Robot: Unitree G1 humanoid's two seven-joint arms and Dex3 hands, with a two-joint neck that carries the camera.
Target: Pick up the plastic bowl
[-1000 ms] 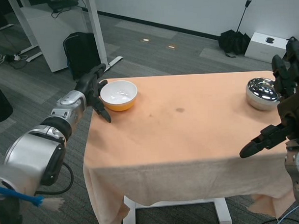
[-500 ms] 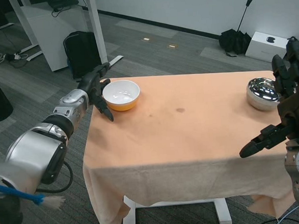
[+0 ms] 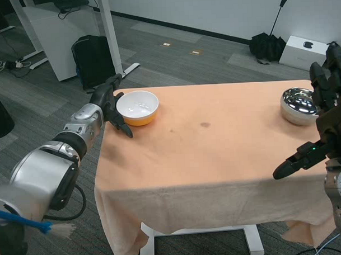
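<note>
Well, the table [image 3: 216,154], draped in an orange cloth, has broad bare space across its middle. The left hand [image 3: 109,101] reaches over the table's far-left corner, fingers spread wide around the left side of the plastic bowl [image 3: 137,108], whether touching I cannot tell. That bowl sits upright, mouth up, close to the left edge. The right hand [image 3: 321,122] hangs open off the right edge, beside a steel bowl [image 3: 298,107].
</note>
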